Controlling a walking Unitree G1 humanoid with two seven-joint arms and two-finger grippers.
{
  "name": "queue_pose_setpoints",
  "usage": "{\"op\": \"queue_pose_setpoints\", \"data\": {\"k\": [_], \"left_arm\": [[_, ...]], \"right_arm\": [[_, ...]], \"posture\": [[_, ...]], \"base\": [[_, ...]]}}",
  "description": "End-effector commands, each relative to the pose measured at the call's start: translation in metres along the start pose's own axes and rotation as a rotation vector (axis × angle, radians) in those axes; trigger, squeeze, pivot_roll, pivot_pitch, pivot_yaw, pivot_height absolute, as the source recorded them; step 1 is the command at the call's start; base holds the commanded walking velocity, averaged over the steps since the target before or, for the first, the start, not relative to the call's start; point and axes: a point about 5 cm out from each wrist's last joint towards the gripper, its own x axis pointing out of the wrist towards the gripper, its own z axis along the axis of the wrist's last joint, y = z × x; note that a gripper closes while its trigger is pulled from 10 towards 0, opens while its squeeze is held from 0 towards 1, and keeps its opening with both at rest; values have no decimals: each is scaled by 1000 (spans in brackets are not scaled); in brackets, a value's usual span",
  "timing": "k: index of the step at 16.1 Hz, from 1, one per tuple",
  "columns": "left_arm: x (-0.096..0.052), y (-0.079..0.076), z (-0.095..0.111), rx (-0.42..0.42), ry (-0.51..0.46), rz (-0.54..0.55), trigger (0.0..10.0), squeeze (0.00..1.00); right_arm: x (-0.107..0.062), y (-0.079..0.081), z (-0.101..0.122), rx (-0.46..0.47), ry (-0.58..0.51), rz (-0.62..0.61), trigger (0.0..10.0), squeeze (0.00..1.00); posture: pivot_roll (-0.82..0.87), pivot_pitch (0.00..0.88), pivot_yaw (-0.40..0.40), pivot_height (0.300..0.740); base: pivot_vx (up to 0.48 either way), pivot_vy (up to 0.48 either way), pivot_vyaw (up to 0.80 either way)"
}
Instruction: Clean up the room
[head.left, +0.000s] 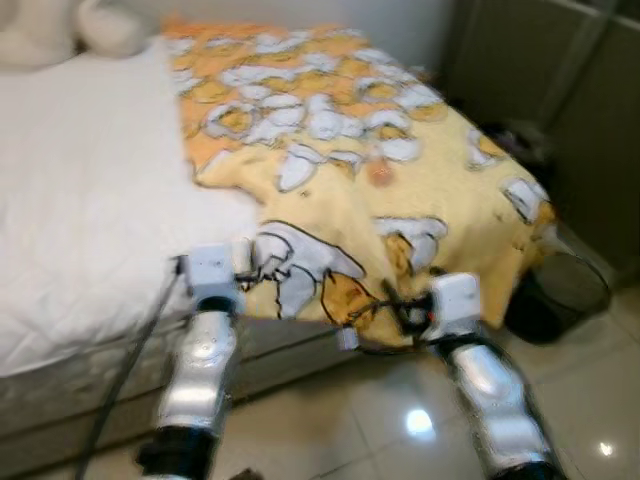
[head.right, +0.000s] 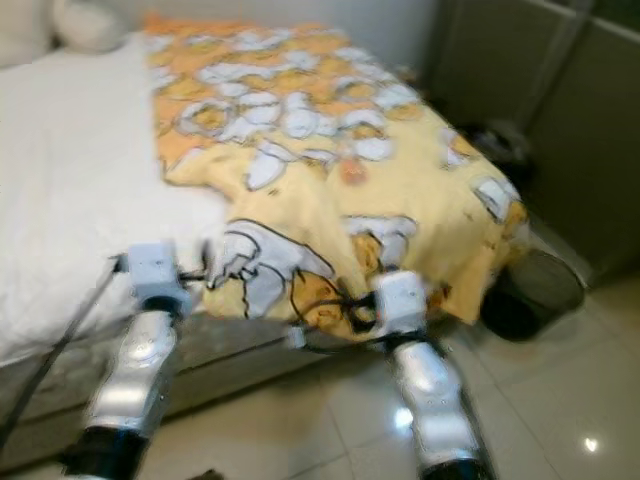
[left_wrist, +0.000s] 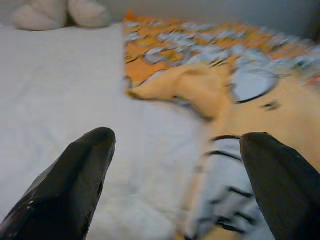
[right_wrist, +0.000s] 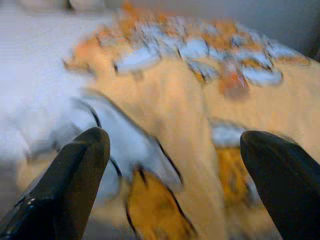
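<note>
**Both pincers spread wide at the bed's near edge**

The bed (head.left: 90, 220), with its white quilted sheet, lies ahead of both pincers and runs away from them; its bare part is mostly ahead and to the left of the left gripper (left_wrist: 175, 150). The yellow blanket (head.left: 380, 200), printed with white and orange cartoon figures, covers the far right part of the bed and drapes over the near edge and right corner. It lies directly ahead of the right gripper (right_wrist: 175, 145) and ahead and to the right of the left one.

A dark mesh waste bin (head.left: 560, 295) stands on the glossy tiled floor (head.left: 400, 420), to the right of the right gripper, just beside the hanging blanket corner. Pale cushions or soft toys (left_wrist: 60, 12), too blurred to identify, rest at the far end of the bed, well beyond the left gripper.

Each pincer has its fingers wide apart and holds nothing. Whether the fingertips touch the blanket cannot be judged. All views are blurred.
</note>
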Motion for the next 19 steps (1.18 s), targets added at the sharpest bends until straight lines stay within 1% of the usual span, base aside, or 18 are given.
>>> {"op": "queue_pose_setpoints", "data": {"k": [1,3,5,9,10,11,12,13,14,15,16,17,18,19], "left_arm": [[0,-16,3,-17,-5,-31,10000,0],[0,-14,1,-31,10,-13,10000,0],[-1,-16,-1,-9,13,-32,10000,0],[0,-12,-7,-37,52,-4,10000,0],[0,-13,-7,-26,45,-9,10000,0],[0,-16,-12,-3,78,-28,10000,0],[0,-17,-15,1,91,-38,10000,0],[1,-21,-18,56,97,-96,10000,0],[1,-25,-27,119,131,-161,10000,0],[1,-22,-39,133,194,-171,10000,0],[1,-6,-63,156,329,-151,10000,0],[2,-1,-65,182,336,-140,10000,0],[7,2,-62,166,330,-110,10000,0],[12,2,-59,150,318,-97,10000,0]], "right_arm": [[-8,-15,-5,-10,28,-42,10000,0],[-9,-15,-7,-7,33,-39,10000,0],[-9,-15,-8,-5,38,-35,10000,0],[-10,-13,-9,-3,43,-27,10000,0],[-11,-13,-10,-2,47,-28,10000,0],[-12,-14,-12,1,54,-29,10000,0],[-12,-14,-12,1,55,-29,10000,0],[-13,-14,-12,2,57,-27,10000,0],[-16,-15,-13,6,62,-20,10000,0],[-19,-16,-14,6,67,-13,10000,0],[-34,-22,-24,-20,118,7,10000,0],[-42,-27,-31,-28,159,6,10000,0],[-53,-31,-39,-38,214,16,10000,0],[-62,-32,-45,-46,251,27,10000,0]], "posture": [[13,0,-31,736],[12,0,-31,736],[9,0,-32,736],[6,0,-33,736],[5,0,-33,736],[4,0,-34,736],[1,0,-35,736],[2,0,-36,736],[3,0,-37,736],[6,0,-48,736],[-10,0,-59,736],[-14,0,-63,736],[-42,0,-73,736],[-54,0,-75,736]], "base": [[431,0,0],[469,0,0],[469,0,0],[472,0,0],[480,0,0],[0,0,0],[0,0,0],[0,0,0],[0,0,0],[0,0,0],[0,0,0],[0,0,0],[0,0,0],[0,0,0]]}}
